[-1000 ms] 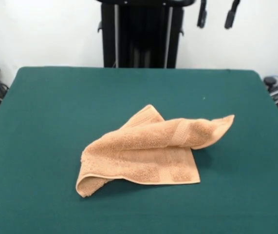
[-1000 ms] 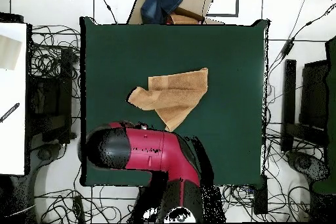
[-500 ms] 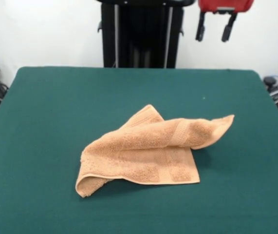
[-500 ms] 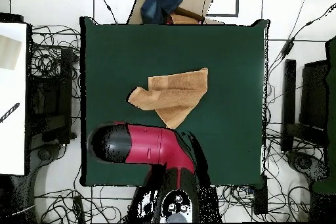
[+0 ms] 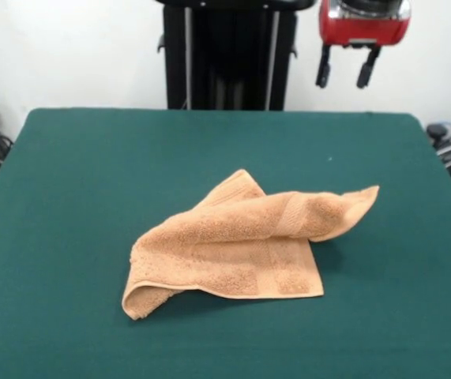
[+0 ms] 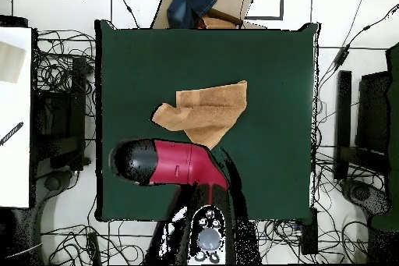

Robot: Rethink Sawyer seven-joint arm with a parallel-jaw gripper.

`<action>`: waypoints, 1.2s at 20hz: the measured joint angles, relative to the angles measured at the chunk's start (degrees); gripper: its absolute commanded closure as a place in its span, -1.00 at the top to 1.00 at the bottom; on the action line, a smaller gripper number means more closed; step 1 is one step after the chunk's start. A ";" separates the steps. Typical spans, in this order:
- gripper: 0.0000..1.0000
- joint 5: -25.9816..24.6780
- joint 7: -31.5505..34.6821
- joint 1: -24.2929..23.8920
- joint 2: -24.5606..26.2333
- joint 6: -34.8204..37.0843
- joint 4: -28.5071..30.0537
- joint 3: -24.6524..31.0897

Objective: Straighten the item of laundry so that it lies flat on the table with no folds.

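Lowered a little further into the front view since half a second ago: gripper now shows its whole red housing at the top edge, with two black fingers hanging straight down and set apart, nothing between them. Hangs beside the black pedestal, above the far edge of the table and well apart from the towel. Seen from overhead, red and black arm swung round as well, now lying crosswise over the table's robot side, its dark end toward the picture's left; gripper itself hidden under the arm there, so spread readable only from the front.

Unchanged meanwhile: peach-orange towel near the table's middle, crumpled and folded over itself. One corner juts up and out toward the front view's right, clear of the felt, a rounded fold curls at the lower left, and a woven band runs across the upper layer. Possibly two layers along the near edge.
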 measured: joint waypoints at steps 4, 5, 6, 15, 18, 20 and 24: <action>1.00 1.00 0.00 0.29 2.90 0.01 -2.57 -0.01; 1.00 1.13 0.04 0.43 3.58 0.01 -3.34 -0.03; 1.00 1.19 0.04 0.48 3.87 0.01 -3.68 -0.03; 1.00 2.41 0.04 1.61 8.57 -0.20 -10.36 0.04; 1.00 2.53 0.04 1.12 9.13 -1.61 -11.86 0.30; 1.00 2.89 0.04 0.73 9.36 -2.84 -12.45 0.26; 1.00 3.59 0.04 0.22 9.57 -5.53 -13.13 -0.02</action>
